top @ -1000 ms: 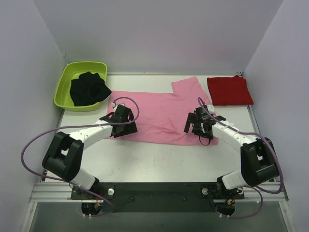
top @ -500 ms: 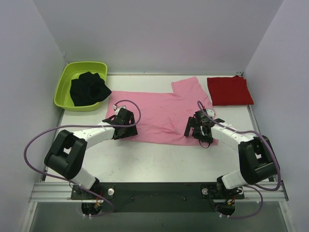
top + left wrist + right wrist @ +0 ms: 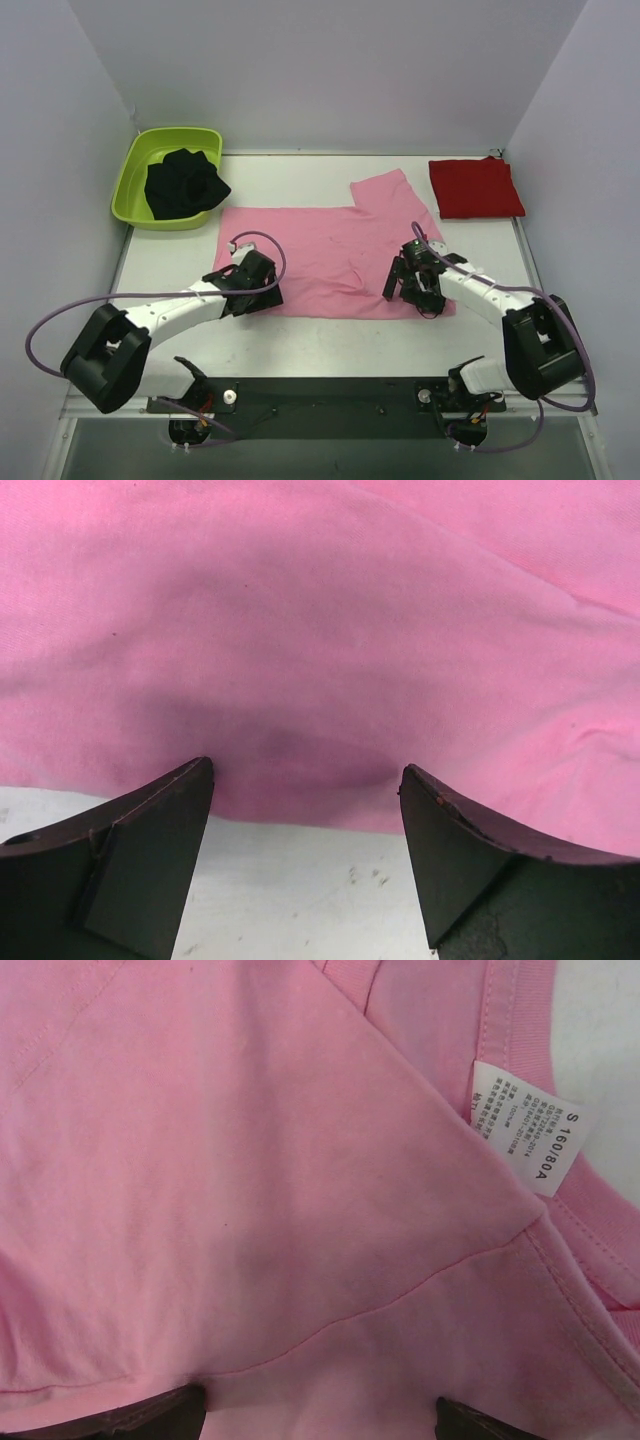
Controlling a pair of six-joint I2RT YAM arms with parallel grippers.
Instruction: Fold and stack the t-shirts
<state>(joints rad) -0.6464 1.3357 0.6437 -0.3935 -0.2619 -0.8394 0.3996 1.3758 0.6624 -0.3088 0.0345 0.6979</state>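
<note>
The light pink t-shirt (image 3: 320,255) lies spread flat across the middle of the table, one sleeve pointing to the back. My left gripper (image 3: 255,290) is open at its near left hem. In the left wrist view the gripper (image 3: 305,770) has its tips at the hem of the pink cloth (image 3: 320,630), with bare table (image 3: 300,890) between the fingers. My right gripper (image 3: 415,285) is open, low over the shirt's near right part. The right wrist view shows its gripper (image 3: 320,1400) over flat pink cloth (image 3: 250,1160) near the size label (image 3: 525,1125). The deep red t-shirt (image 3: 475,187) lies folded at the back right.
A lime green tub (image 3: 135,170) at the back left holds a bundle of black cloth (image 3: 183,183). White walls close in the table on three sides. A strip of white table (image 3: 330,335) runs between the pink shirt and the arm bases.
Both arms have drawn back toward the near edge, and the pink t-shirt has slid that way with them. Both grippers have stayed open.
</note>
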